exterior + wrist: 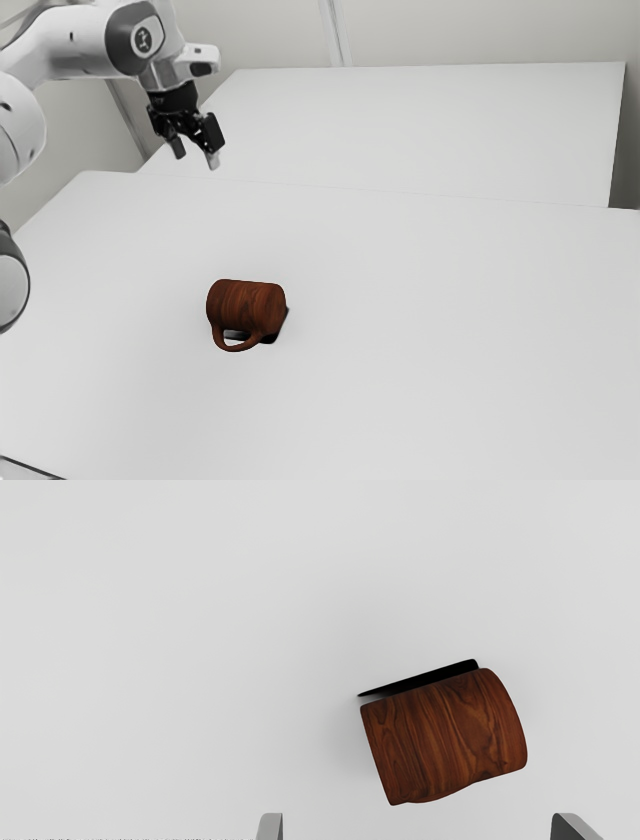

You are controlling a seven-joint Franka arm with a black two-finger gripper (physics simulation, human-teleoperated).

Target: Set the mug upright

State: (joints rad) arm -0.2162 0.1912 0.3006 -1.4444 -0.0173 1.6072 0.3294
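High above the table, toward the exterior view's upper left, my gripper (pixel 196 156) hangs with its fingers apart and nothing between them. Below it, a brown wood-grained mug (pixel 246 306) lies on its side on the white table (pixel 420 330), its handle toward the exterior view's bottom edge. In the wrist view the gripper (pixel 417 825) has its two fingertips wide apart, and the mug (pixel 445 735) lies on the tabletop beyond them, not touched. The inside of the mug is hidden in both views.
A second white surface (pixel 430 130) stands behind the table, near the pale wall. A dark-edged item (pixel 30 468) shows at the exterior view's bottom left corner.
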